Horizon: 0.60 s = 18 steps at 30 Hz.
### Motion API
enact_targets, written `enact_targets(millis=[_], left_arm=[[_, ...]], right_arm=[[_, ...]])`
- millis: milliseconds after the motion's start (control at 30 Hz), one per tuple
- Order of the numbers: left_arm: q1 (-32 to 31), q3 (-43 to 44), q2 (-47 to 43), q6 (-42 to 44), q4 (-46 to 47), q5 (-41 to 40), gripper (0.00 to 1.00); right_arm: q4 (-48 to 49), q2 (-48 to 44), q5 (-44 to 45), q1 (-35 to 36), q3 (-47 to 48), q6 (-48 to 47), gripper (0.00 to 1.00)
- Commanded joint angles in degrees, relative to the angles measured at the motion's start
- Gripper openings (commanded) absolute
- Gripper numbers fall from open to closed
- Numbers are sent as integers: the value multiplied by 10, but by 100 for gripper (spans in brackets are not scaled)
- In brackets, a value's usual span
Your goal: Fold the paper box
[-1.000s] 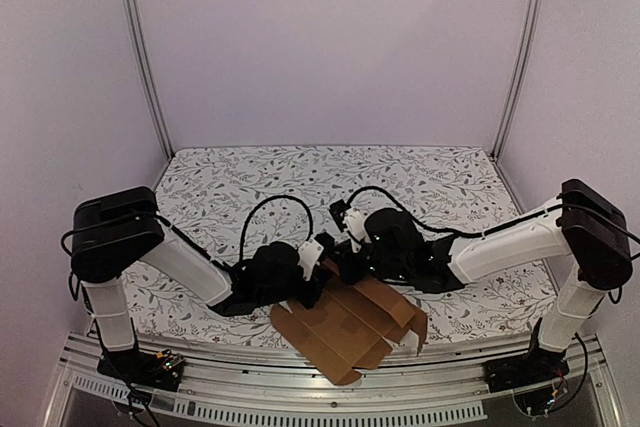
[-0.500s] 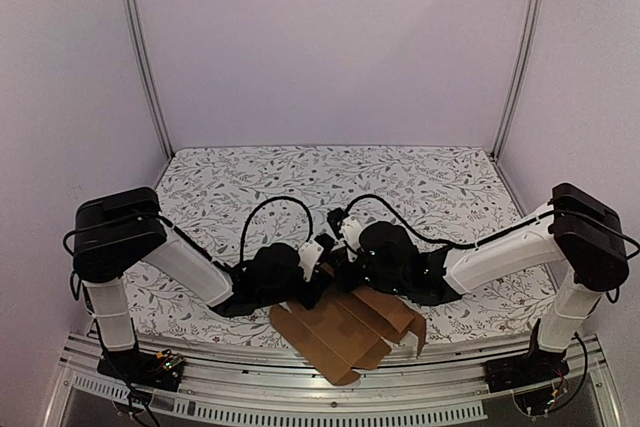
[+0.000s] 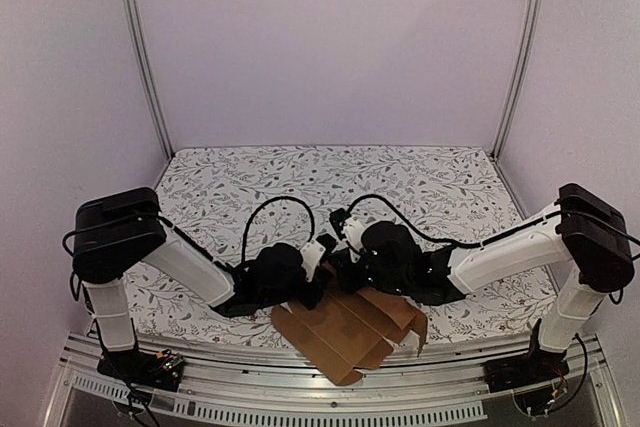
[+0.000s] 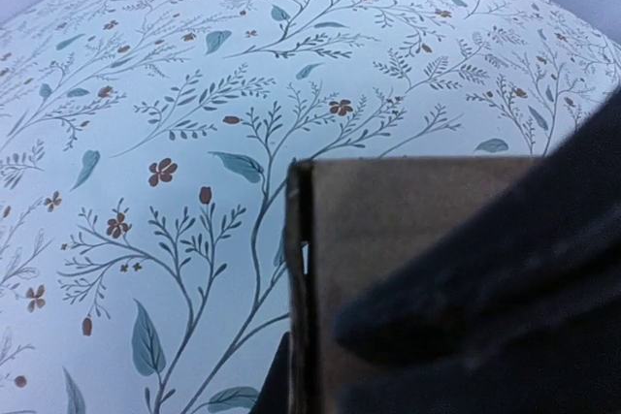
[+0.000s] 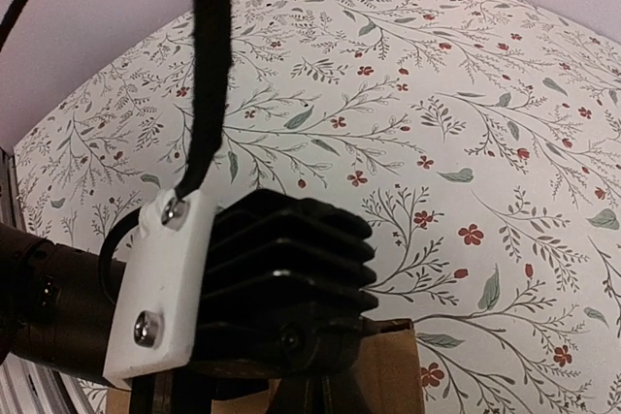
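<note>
Top external view: two pincers closed at the far edge of a creased cardboard sheet

Seen from above, the paper box [image 3: 345, 332] lay as a partly folded, plain brown die-cut sheet at the near edge of the table [image 3: 400, 177], its panels marked by straight fold lines and its angular flaps reaching toward the metal rail. The table wore a pale cloth printed with thin leafy sprigs and small red flowers. Both arms, white-shelled with matte black wrists, leaned inward and met above the sheet's far edge.

The left pincer [image 3: 322, 282] was closed on a raised panel of the cardboard: in the left wrist view that panel stood upright, dull and fibrous, with a doubled edge on its left side, and a blurred black finger [image 4: 505, 317] lay across its face.

The right pincer [image 3: 345, 272] was closed too, but whether it held anything could not be told. Its wrist camera showed the left arm's ribbed black housing [image 5: 281, 278], a white bracket [image 5: 165, 278] with two screws, a braided black cable [image 5: 209, 65], and a brown corner of cardboard below
</note>
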Motion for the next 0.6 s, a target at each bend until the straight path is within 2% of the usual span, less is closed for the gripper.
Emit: enact_targets(millis=[0,67,333,500,567], left_arm=[[-4,7,-6,-10,-37,-42,0],[-5,8,-12,-15,-51,-60,0],[-5,16,-42,-91,-134,-134,0],[-11,21,-63,-140,-182,-180,0],[-18,34,-71,-160,-232,-208,0]], right_arm=[[-63,-43,6,8,1,-5,7],[-83,-63,17,8,2,-8,18],[-202,-194,60,8,6,-23,35],[-293,-254,98,8,9,-34,34],[-321,-270,106,8,10,-38,27]])
